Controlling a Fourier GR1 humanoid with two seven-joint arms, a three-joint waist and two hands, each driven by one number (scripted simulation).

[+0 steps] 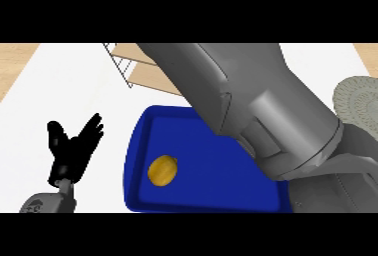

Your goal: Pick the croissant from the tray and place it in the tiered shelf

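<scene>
Lemon [162, 170] near left edge of tray [221, 192], ungrasped. My left hand [72, 145] fingers spread, resting. Right fingers: cannot tell. Risk: my forearm [258, 110] blocks shelf [140, 67] view, causing misplacement.

Lemon [162, 170] lies in tray [144, 150], shelf [144, 67] behind it.

I see a golden-yellow lemon [162, 170] on a deep blue tray [221, 192]. The counter [66, 90] is white, the left hand [72, 142] black, the forearm [258, 110] grey, the shelf [148, 72] light wood.

No legible text or labels anywhere.
</scene>
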